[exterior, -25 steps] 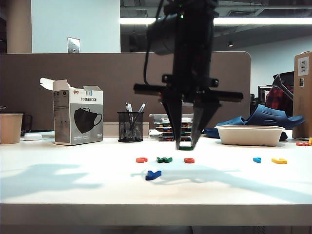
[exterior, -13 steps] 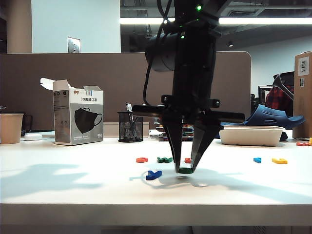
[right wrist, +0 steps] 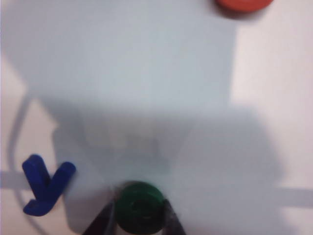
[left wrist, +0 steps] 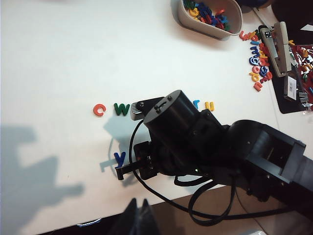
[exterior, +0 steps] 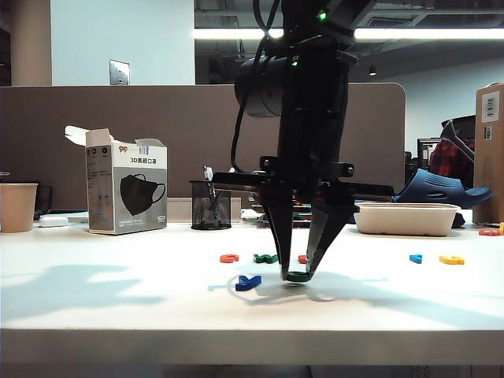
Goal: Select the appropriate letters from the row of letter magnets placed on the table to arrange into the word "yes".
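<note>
right gripper (exterior: 298, 276) clamped on green e (right wrist: 139, 206), low at table (exterior: 94, 307) | blue y (exterior: 248, 283) just beside | red s (exterior: 303, 258) behind in row | left gripper (left wrist: 139, 215) blurred, shut and empty

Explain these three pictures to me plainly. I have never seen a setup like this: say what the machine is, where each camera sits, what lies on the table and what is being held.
This is a two-armed robot with pincer grippers. One picture looks across the white table; the other two come from cameras on the wrists. The right gripper, low at the table's middle, is shut on the green "e", just beside the blue "y", which lies in front of the row. Left in the row: orange-red letter, dark green "w", red "s", light blue letter, yellow letter. The left gripper waits at the near edge, apparently shut and empty.
</note>
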